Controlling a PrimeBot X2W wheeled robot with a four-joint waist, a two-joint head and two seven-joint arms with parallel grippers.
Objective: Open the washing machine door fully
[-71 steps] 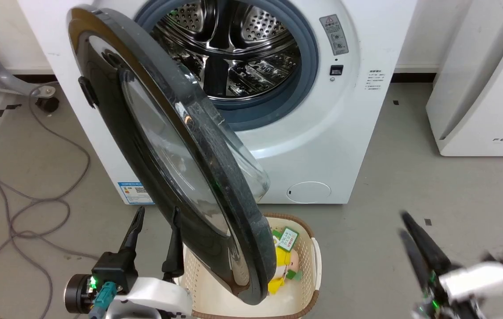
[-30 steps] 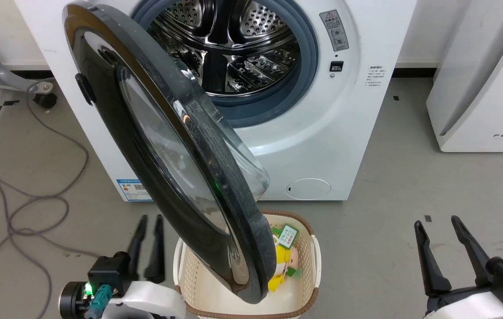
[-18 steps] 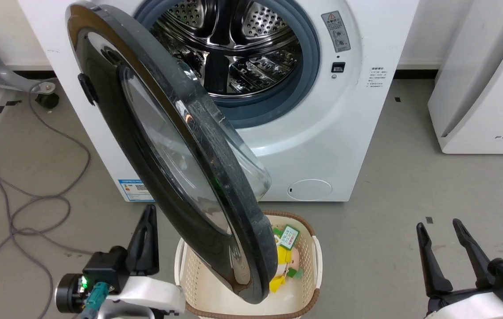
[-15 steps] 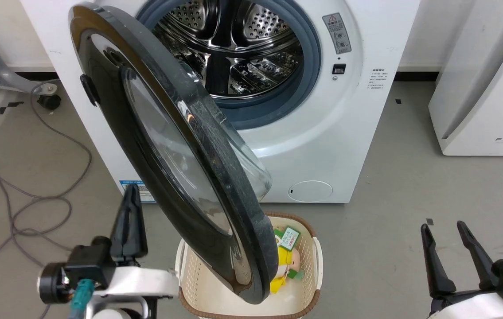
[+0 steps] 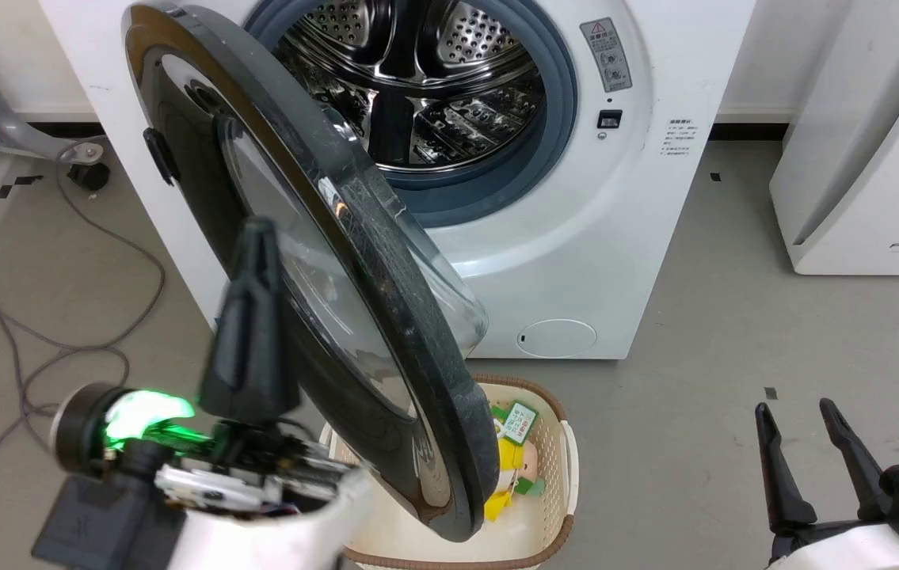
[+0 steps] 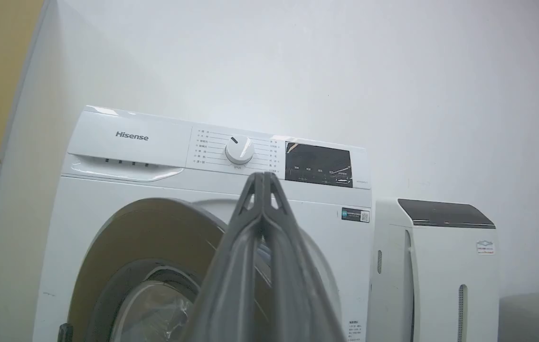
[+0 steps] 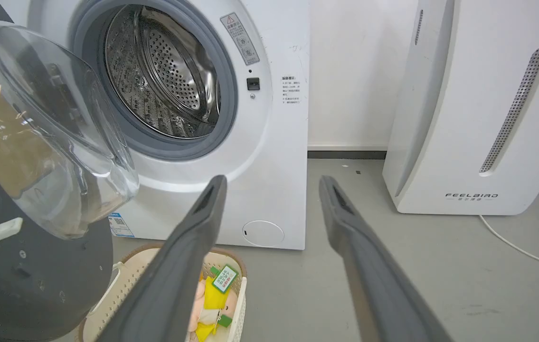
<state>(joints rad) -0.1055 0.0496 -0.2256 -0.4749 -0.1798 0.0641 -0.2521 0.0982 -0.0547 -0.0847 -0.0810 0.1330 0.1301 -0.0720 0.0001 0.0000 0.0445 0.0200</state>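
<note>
The washing machine door stands partly open, its black rim and glass bowl swung out toward me over a basket. In the right wrist view the door is at the left with its clear bowl facing the drum. My left gripper is raised in front of the door's outer face, fingers shut with nothing between them; I cannot tell whether it touches the door. In its own view the left gripper points up at the control panel, with the door below. My right gripper stands open at the lower right, well away from the door.
A cream laundry basket holding toys sits on the floor under the door's lower edge. A white appliance stands to the right of the machine. A grey cable loops across the floor at the left. The steel drum is exposed.
My left gripper went from open to shut, then rose from the floor level up in front of the door's outer face. The right gripper settled open at the lower right. The door has not swung.
</note>
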